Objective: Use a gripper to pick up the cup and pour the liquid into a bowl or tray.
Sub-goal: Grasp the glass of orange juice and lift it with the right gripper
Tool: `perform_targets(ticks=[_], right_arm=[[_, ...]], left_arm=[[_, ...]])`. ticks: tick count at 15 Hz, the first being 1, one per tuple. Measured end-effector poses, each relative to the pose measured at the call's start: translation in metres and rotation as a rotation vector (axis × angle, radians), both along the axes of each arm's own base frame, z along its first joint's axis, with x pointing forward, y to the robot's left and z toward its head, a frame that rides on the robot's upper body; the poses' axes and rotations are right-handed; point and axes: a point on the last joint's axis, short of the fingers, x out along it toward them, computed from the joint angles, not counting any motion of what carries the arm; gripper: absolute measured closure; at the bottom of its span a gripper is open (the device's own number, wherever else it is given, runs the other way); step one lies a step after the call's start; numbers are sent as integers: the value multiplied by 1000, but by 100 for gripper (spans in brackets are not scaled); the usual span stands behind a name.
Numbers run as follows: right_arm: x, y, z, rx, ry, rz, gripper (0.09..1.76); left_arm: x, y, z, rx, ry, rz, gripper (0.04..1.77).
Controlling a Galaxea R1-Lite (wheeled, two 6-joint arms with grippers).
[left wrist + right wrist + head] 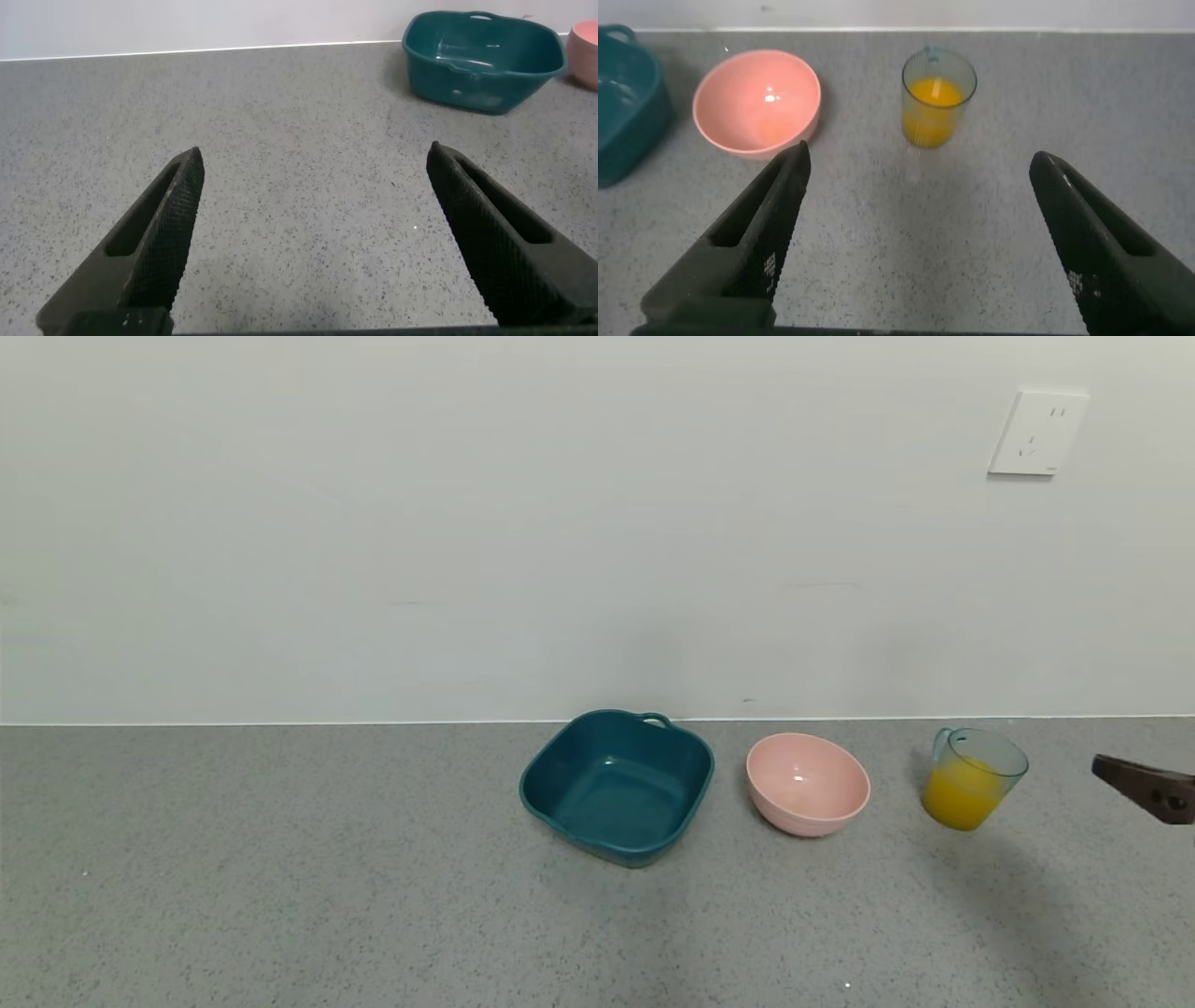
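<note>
Near the cup [938,98], right pincer [920,168] hovers wide open, empty; left pincer [313,177] likewise.

No readable text or labels anywhere (not even on the wall socket [1037,432])

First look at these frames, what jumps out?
The orange liquid in the translucent cup, standing at the right of the grey counter. Left of it sit the pink bowl and teal basin, both empty. The right gripper, open, faces the cup without touching.
</note>
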Motion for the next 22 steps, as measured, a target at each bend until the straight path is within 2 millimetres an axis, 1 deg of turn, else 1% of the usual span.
perform_targets(ticks=[5,10,15,18,22], right_arm=[[41,-2,-45,12,76,-44,14],[69,-2,-95,5,94,-84,14],[85,2,-135,7,80,-80,14],[93,1,-154,7,59,-94,14],[109,-3,-175,-6,-15,-146,14]], left_arm=[[0,0,0,0,0,0,9],[0,0,0,0,0,0,9],[0,0,0,0,0,0,9],[0,0,0,0,0,0,9],[0,0,0,0,0,0,9]])
